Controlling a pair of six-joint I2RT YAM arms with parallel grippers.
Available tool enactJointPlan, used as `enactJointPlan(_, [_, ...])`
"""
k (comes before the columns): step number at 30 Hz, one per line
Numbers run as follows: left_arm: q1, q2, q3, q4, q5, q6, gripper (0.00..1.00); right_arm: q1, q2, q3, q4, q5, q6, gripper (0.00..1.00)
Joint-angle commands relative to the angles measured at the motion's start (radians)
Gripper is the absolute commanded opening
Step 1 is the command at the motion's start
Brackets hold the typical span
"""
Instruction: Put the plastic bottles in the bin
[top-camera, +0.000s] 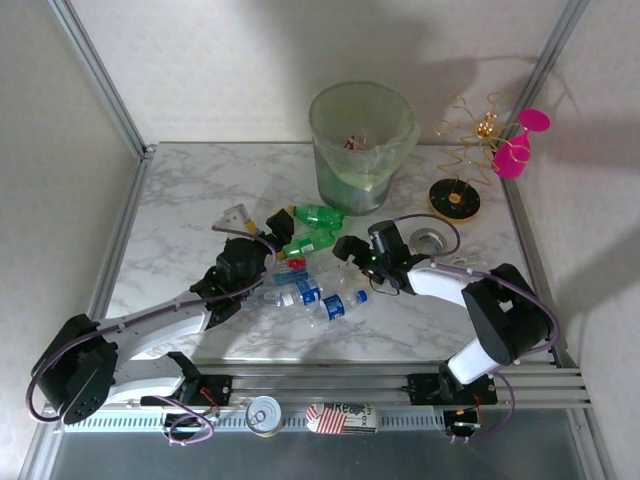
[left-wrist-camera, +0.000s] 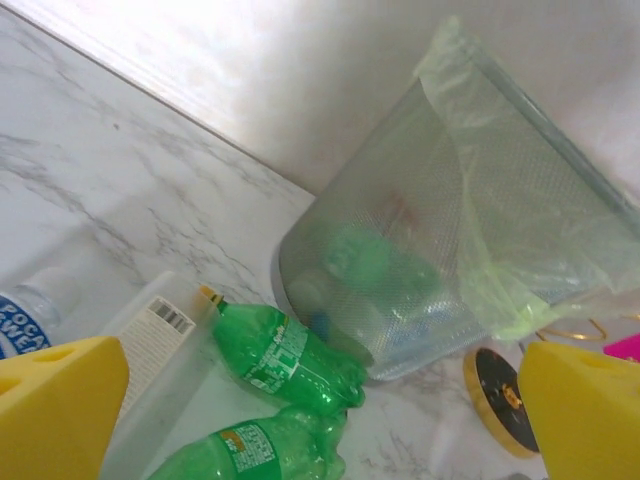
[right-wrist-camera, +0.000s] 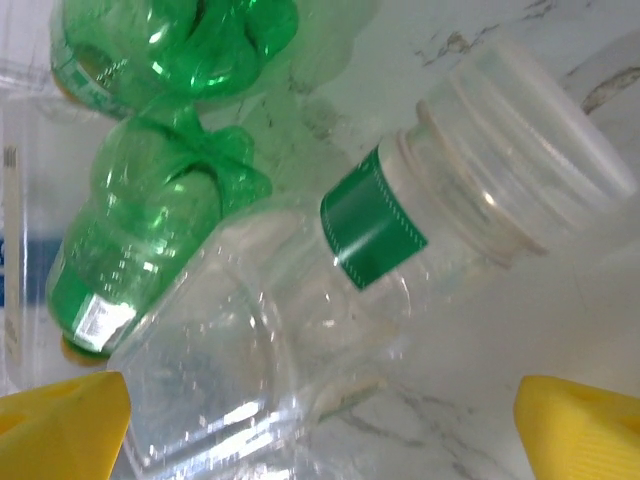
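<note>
The bin (top-camera: 362, 140), a pale green translucent bucket with a liner, stands at the back of the table with bottles inside it (left-wrist-camera: 450, 250). Two green plastic bottles (top-camera: 318, 215) (top-camera: 308, 243) lie in front of it. Clear blue-labelled bottles (top-camera: 300, 293) (top-camera: 340, 305) lie nearer the arms. My left gripper (top-camera: 268, 235) is open over the green bottles (left-wrist-camera: 285, 355), nothing between its yellow fingers (left-wrist-camera: 55, 410). My right gripper (top-camera: 360, 247) is open low over a clear bottle with a green neck band (right-wrist-camera: 370, 220), which lies partly between its fingers (right-wrist-camera: 585, 430) untouched.
A pink goblet (top-camera: 520, 150) and a gold wire stand on a black disc (top-camera: 454, 200) sit right of the bin. A silver ring (top-camera: 428, 240) lies near the right gripper. A tin can (top-camera: 264, 415) rests on the front rail. A clear white-labelled bottle (left-wrist-camera: 150, 340) lies left.
</note>
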Motion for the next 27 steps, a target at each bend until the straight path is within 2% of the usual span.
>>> enactJointPlan(1, [-0.008, -0.038, -0.011, 0.016, -0.104, -0.014, 1.00, 0.005, 0.049, 0.056, 0.059, 0.038, 0.064, 0.99])
enactJointPlan(12, [-0.007, -0.065, -0.053, 0.003, -0.146, -0.020, 1.00, 0.005, 0.191, 0.117, 0.151, 0.121, 0.135, 0.96])
enactJointPlan(16, [-0.007, -0.092, -0.064, -0.014, -0.162, -0.020, 1.00, 0.004, 0.227, 0.109, 0.201, 0.147, 0.177, 0.90])
enactJointPlan(25, [-0.005, -0.122, -0.086, -0.015, -0.191, -0.025, 1.00, 0.004, 0.251, 0.079, 0.257, 0.184, 0.202, 0.69])
enactJointPlan(27, [-0.005, -0.120, -0.086, -0.012, -0.189, -0.027, 1.00, 0.003, 0.253, 0.073, 0.261, 0.182, 0.205, 0.68])
